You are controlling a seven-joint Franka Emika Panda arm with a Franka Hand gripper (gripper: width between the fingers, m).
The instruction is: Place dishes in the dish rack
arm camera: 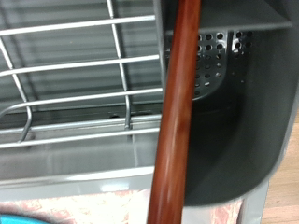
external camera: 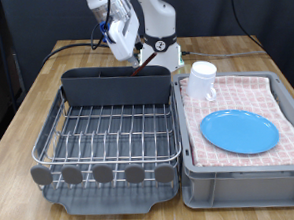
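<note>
My gripper (external camera: 135, 57) hangs over the dark grey utensil caddy (external camera: 117, 86) at the back of the silver wire dish rack (external camera: 113, 132). It is open by the reddish-brown wooden spoon (external camera: 143, 67), whose lower end dips into the caddy. In the wrist view the spoon's handle (arm camera: 176, 121) runs from top to bottom of the picture over the caddy's perforated compartment (arm camera: 229, 103); the fingers do not show there. The blue plate (external camera: 240, 131) lies flat and the white mug (external camera: 201, 81) stands upside down in the grey crate (external camera: 241, 174) lined with pink checked cloth.
The rack's wire bed (arm camera: 65, 84) holds no dishes. The crate stands against the rack on the exterior view's right. Both sit on a wooden table (external camera: 27, 107). The robot's base (external camera: 163, 44) is behind the caddy.
</note>
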